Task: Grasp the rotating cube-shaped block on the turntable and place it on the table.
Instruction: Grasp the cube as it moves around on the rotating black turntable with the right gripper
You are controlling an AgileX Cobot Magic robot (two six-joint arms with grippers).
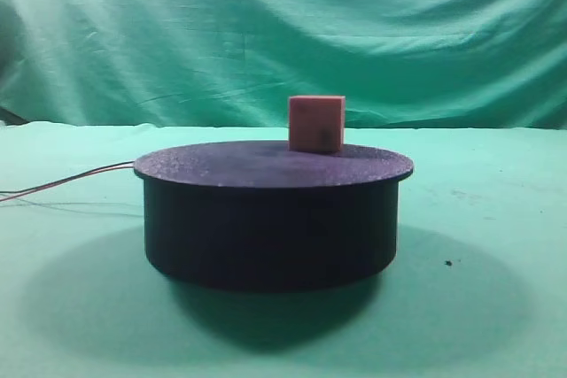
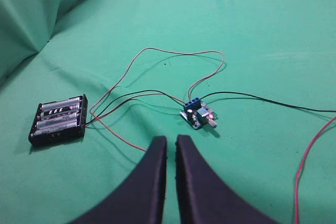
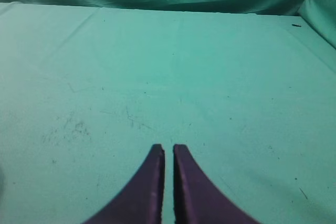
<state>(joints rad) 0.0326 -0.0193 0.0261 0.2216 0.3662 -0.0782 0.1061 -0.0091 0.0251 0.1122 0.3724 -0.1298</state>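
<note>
Sitting: one cube-shaped block [image 1: 316, 123] on one turntable [image 1: 270, 219].

No readable text, labels, brands or numbers are showing in any view. The silver cylindrical batteries [image 2: 59, 116] sitting in the black plastic battery holder [image 2: 58, 120] at the left of the left wrist view are carrying dark print bands, but they're blurring out, nothing legible. The small blue circuit board [image 2: 199, 115] right of it is showing a red glow, no markings I can make out. The salmon-pink matte cube [image 1: 316, 123] and the low black cylindrical turntable [image 1: 270, 210] are showing plain faces.
</note>
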